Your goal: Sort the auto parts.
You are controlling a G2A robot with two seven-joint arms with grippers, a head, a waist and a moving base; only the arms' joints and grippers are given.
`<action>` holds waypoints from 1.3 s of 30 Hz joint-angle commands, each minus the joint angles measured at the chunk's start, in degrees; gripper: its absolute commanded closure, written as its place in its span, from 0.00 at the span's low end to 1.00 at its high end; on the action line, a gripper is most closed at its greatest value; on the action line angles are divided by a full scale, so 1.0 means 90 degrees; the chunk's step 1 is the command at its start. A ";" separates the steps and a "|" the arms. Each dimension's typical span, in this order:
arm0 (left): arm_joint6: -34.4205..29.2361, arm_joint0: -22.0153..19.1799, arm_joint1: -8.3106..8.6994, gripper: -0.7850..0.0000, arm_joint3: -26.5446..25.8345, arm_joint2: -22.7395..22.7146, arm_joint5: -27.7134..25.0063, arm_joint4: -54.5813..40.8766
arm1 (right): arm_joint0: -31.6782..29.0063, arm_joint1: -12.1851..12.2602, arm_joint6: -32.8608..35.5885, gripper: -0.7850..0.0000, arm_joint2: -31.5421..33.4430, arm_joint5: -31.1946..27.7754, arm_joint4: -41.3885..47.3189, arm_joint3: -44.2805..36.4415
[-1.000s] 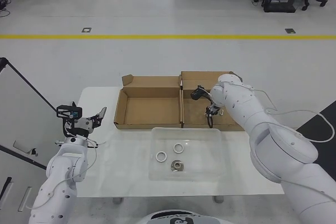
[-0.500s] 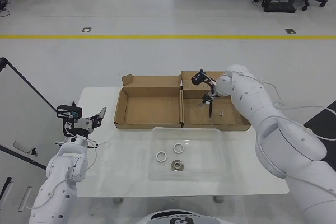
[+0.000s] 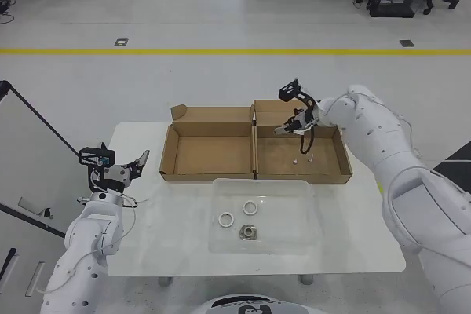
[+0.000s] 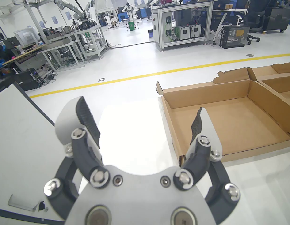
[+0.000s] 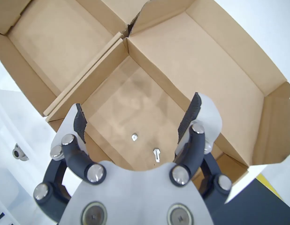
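While my right gripper hangs over the boxes with jaws wide and nothing in them, most of the sorting looks undone to me.

- White table: everything sits on it. My left gripper is by its left edge, wide and holding nothing, well apart from the parts.
- Left brown cardboard box: no parts in it. Risk: a part dropped here by mistake, since it touches its neighbour.
- Right brown cardboard box: my right gripper is above it. Risk: I clip the low front wall on the way to the tray and shove both boxes.
- Clear plastic tray: just in front of the boxes. See-through walls are hard to judge; a finger could catch the rim.
- Silver metal flanged part: in the tray. Rounded, may twist out of a pinch.
- Two white rings: in the tray, lying flat. Thin, so the pads may skid over them.
- Two small silver bolts: on the right box floor, near each other. A bumped box probably sends them rolling.
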 commanded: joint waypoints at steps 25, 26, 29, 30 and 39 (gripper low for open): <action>0.0000 0.0000 0.0000 0.00 0.0000 0.0000 0.0000 0.0000 | -0.5575 0.2185 0.3439 0.00 0.6057 0.0972 0.5733 -0.6826; 0.0000 0.0000 0.0000 0.00 0.0000 0.0000 0.0000 0.0000 | -0.5657 0.2216 0.3451 0.00 0.6132 0.0984 0.5914 -0.6838; 0.0000 0.0000 0.0000 0.00 0.0000 0.0000 0.0000 0.0000 | -0.5884 0.2312 0.3492 0.00 0.6369 0.1025 0.6531 -0.6807; 0.0000 0.0000 0.0000 0.00 0.0000 0.0000 0.0000 0.0000 | -0.5956 0.2343 0.3524 0.00 0.6448 0.1056 0.6728 -0.6765; 0.0000 0.0000 0.0000 0.00 0.0000 0.0000 0.0000 0.0000 | -0.6272 0.2560 0.3852 0.00 0.6992 0.1383 0.8322 -0.6376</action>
